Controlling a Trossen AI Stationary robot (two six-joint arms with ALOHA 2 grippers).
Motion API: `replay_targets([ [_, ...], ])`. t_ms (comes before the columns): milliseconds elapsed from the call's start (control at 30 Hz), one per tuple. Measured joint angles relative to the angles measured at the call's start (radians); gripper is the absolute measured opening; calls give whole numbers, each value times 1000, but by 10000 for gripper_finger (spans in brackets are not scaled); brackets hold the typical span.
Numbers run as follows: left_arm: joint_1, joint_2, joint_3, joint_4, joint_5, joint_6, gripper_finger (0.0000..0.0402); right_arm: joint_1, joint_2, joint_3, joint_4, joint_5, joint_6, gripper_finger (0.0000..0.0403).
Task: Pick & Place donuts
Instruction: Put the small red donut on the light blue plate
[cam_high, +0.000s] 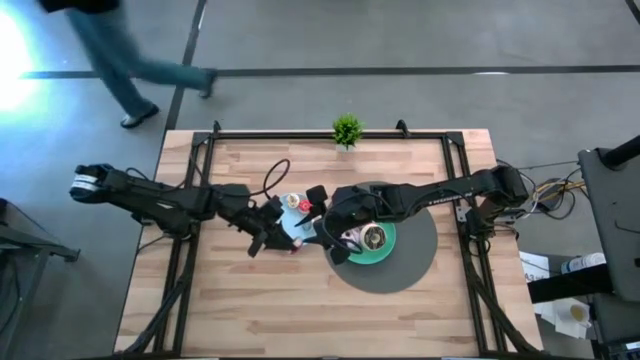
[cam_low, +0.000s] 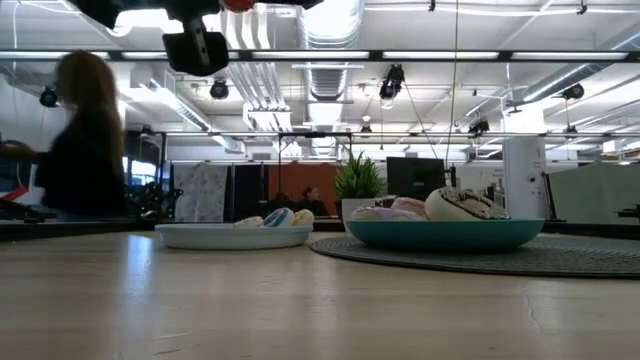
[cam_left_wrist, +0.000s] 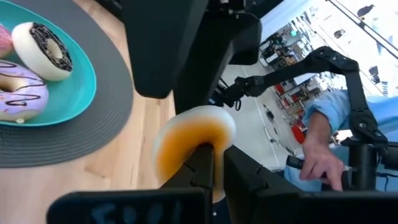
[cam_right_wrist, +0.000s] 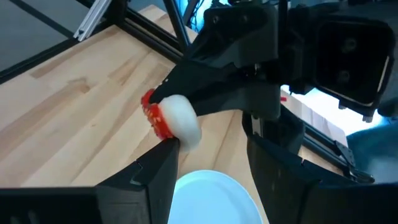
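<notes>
1. A small orange donut (cam_left_wrist: 194, 140) is held between the fingers of the left end effector (cam_left_wrist: 214, 163), lifted off the surface (cam_high: 300, 310); the fingers are clenched on its ring.
2. A small red donut (cam_right_wrist: 171, 118) with a pale underside is seen from the right wrist, gripped by the other arm's dark fingers above the wood, just over the edge of a light-blue plate (cam_right_wrist: 211, 199); I cannot tell if it is the same donut as the orange one.
3. The right end effector (cam_right_wrist: 211, 158) hangs over that plate; its fingers stand apart with nothing between them, so it is released.
4. Three larger donuts lie on the green plate (cam_left_wrist: 78, 99): a white one with dark chocolate stripes (cam_left_wrist: 46, 50), a pale lilac one with dark lines (cam_left_wrist: 18, 93), and a pink one at the edge of the picture.
5. The green plate rests on a round grey mat (cam_high: 410, 265); the light-blue plate stands just beside the mat and carries some mini donuts (cam_low: 278, 217).
6. From above, both arms meet near the middle of the surface; a small green plant (cam_high: 347, 130) stands at the far edge.
7. A person (cam_low: 85, 140) passes behind the surface.
</notes>
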Motion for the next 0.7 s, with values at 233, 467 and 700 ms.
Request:
replay_targets([
  [233, 27, -4, 0, 12, 9, 6, 0, 0, 0, 0, -43, 1, 23, 185],
  [467, 40, -20, 0, -36, 5, 12, 0, 2, -6, 3, -106, 2, 23, 185],
  [700, 52, -20, 0, -36, 9, 20, 0, 7, -5, 37, -108, 1, -19, 185],
])
